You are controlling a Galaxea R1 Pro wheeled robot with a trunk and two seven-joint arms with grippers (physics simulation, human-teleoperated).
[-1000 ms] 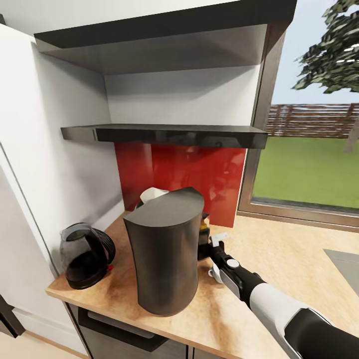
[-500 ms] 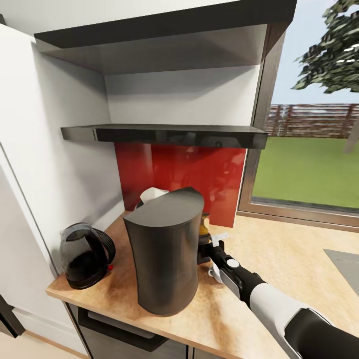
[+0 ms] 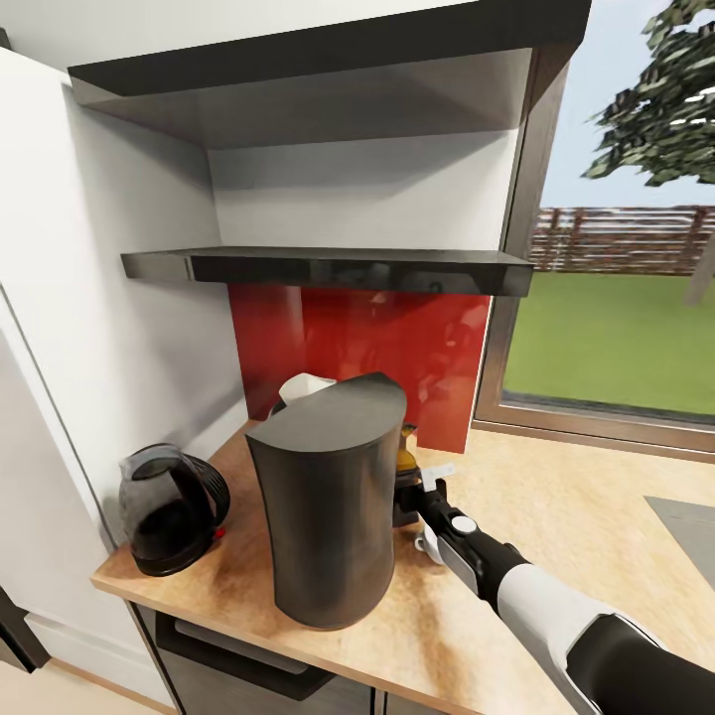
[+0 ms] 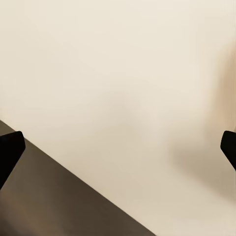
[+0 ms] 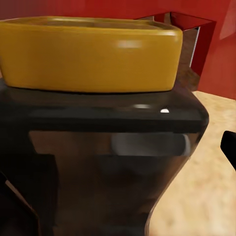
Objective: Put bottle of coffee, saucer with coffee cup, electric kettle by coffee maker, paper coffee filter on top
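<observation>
Right gripper (image 3: pixel 412 489) spread around dark bottle of coffee (image 5: pixel 113 162) with yellow lid (image 5: pixel 88 54); grip unclear. Beside coffee maker (image 3: pixel 328 506). Kettle (image 3: pixel 164 511) dark inside.

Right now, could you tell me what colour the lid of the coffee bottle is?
The lid is mustard yellow, on a dark glossy coffee bottle; the right wrist view shows it best.

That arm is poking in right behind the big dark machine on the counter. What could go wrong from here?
1. The right gripper works close beside the coffee maker; a sideways move might shove it.
2. From the head view the coffee maker hides most of the bottle of coffee, so the bottle could be knocked or tipped unnoticed.
3. The paper filter sits just behind and might get brushed.
</observation>
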